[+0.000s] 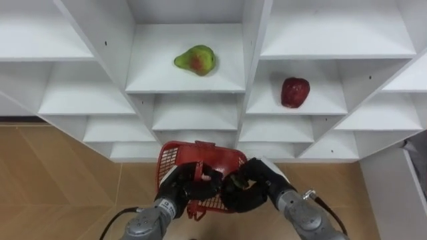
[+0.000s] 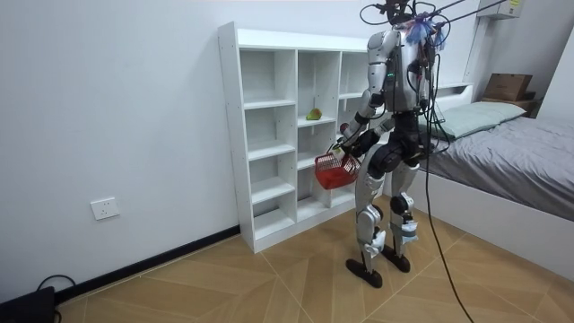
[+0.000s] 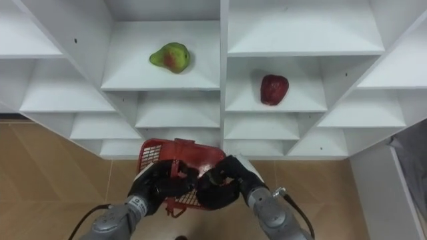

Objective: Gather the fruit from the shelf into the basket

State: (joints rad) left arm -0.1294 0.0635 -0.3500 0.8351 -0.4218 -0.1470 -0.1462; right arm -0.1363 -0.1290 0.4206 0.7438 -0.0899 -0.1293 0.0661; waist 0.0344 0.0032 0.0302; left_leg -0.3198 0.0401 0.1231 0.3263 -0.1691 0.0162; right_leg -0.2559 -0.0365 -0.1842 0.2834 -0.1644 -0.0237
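Left hand [image 1: 181, 189], fingers curled; right hand [image 1: 250, 190] just beside.

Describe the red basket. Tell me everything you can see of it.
The red basket looks like plastic, with lattice walls full of small openings and a rounded rim. It is held before the robot at about hip height, close to the lower compartments of the white shelf unit. The left hand has its fingers curled round the handle at the near side; the right hand is closed just beside the left. The hands cover most of the inside, so its contents cannot be told.
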